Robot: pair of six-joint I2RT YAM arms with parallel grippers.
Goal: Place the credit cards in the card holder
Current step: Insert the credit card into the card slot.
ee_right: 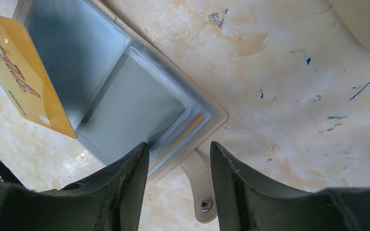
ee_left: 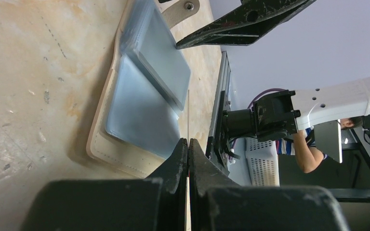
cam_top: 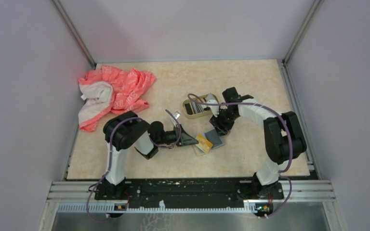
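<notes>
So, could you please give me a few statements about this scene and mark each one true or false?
The left claw is shut on a thin gold plastic card. True.
The right claw is shut on the cream wallet with clear sleeves. False: it is open, at the wallet's corner.
The crumpled pink cloth lies at the far right. False: it lies at the far left.
The small olive-rimmed tin holds cards. True.

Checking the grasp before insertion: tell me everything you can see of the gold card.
The gold card is thin, glossy plastic with brownish lettering. The left gripper, shut, pinches one end, holding it on edge, tilted over the clear sleeves of the open cream card holder. Whether it touches a sleeve cannot be told.
</notes>
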